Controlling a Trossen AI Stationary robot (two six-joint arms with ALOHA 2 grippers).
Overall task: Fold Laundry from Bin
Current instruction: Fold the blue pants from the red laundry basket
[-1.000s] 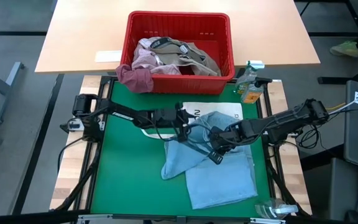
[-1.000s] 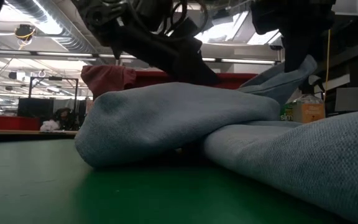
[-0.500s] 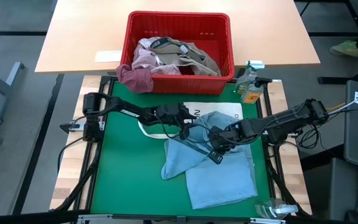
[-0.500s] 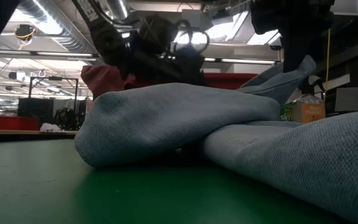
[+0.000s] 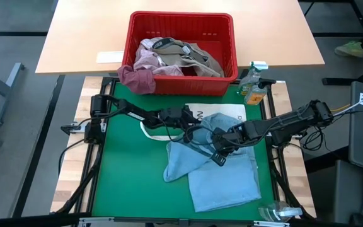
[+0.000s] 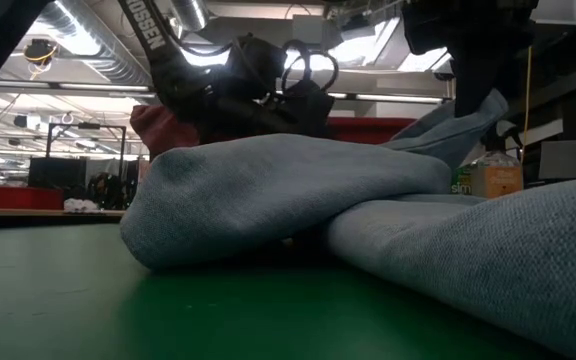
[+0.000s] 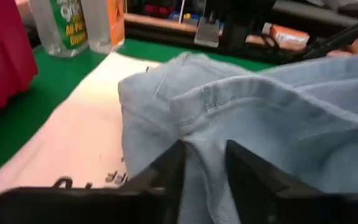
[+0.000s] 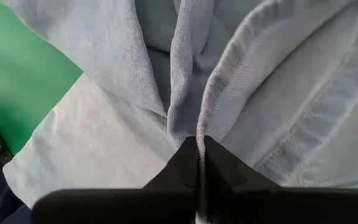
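A light blue garment (image 5: 222,180) lies crumpled on the green mat (image 5: 131,176), its far part resting on a flat white tote (image 5: 197,112). My left gripper (image 5: 193,130) reaches nearly level to the garment's far left part, its fingers closing in on a ridge of cloth (image 7: 202,155). My right gripper (image 5: 219,151) points steeply down over the garment's middle, shut on a hem. The red bin (image 5: 181,14) stands beyond the mat with more laundry (image 5: 175,57) inside; a maroon piece (image 5: 136,79) hangs over its rim. My left gripper is closing on a raised fold of the light blue garment (image 7: 204,134) between its two fingers (image 7: 169,165), coming nearly level from the table's left. The rest of the garment lies on the tote and mat. My right gripper pinches a stitched hem edge (image 8: 207,112) between its shut fingers, from above. The cloth (image 6: 463,120) rises to it in a peak, and the rest lies on the mat.
Two bottles (image 5: 252,85) stand at the mat's far right corner, beside the bin. A clear plastic object (image 5: 276,213) lies at the near right corner. The mat's left half (image 5: 125,157) is bare green.
My left gripper has come down onto the garment's far left part, rolling a little as it went. The garment and my right gripper have stayed as they were.
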